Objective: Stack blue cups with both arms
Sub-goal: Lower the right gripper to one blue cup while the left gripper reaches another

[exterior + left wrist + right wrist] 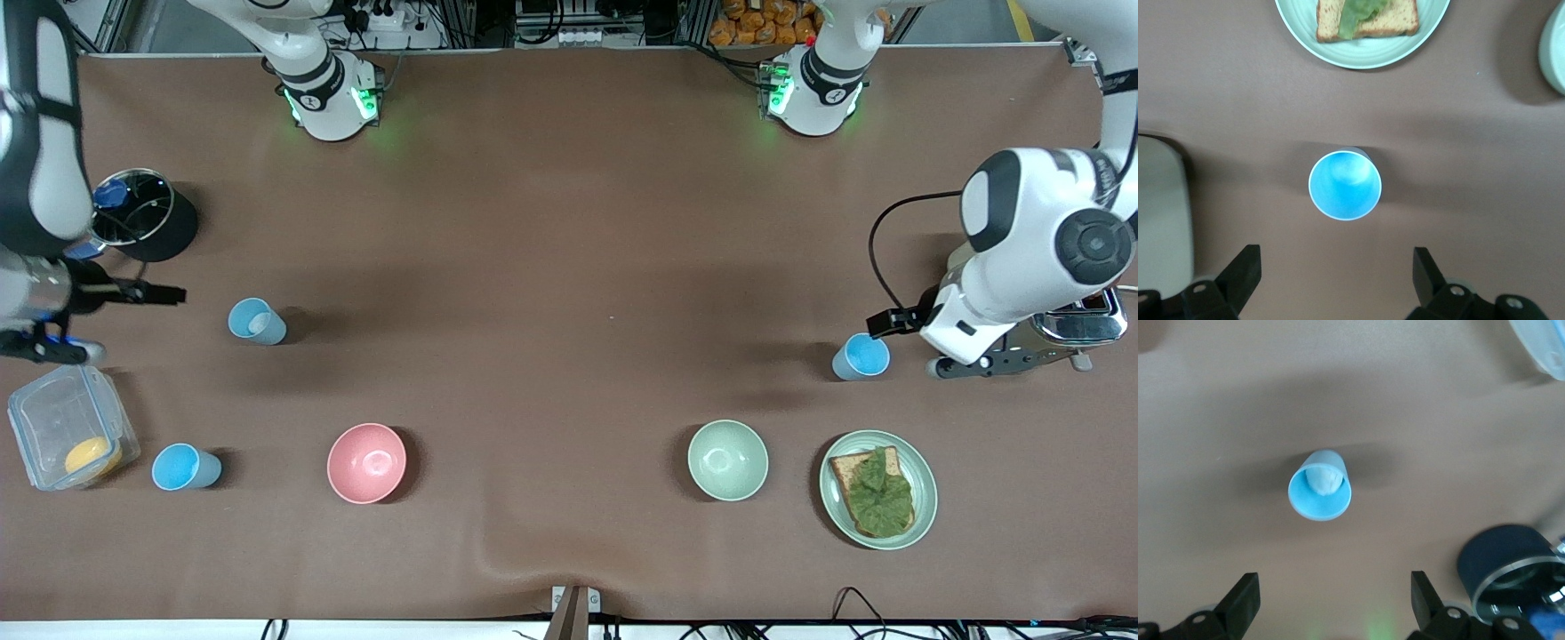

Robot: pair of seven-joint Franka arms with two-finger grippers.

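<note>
Three light-blue cups stand upright on the brown table. One cup (pixel 861 357) is toward the left arm's end; it also shows in the left wrist view (pixel 1345 185). My left gripper (pixel 987 363) (pixel 1335 273) is open and empty, beside this cup, between it and the toaster. A second cup (pixel 256 321) stands toward the right arm's end and shows in the right wrist view (pixel 1320 487). My right gripper (pixel 44 349) (pixel 1333 597) is open and empty, up in the air, apart from that cup. A third cup (pixel 184 468) stands nearer the front camera, beside the plastic box.
A pink bowl (pixel 366 462) and a pale green bowl (pixel 727 460) sit nearer the camera. A green plate with toast and lettuce (pixel 925 480) is beside the green bowl. A chrome toaster (pixel 1080 320), a black holder (pixel 147 218) and a clear plastic box (pixel 67 436) stand at the table's ends.
</note>
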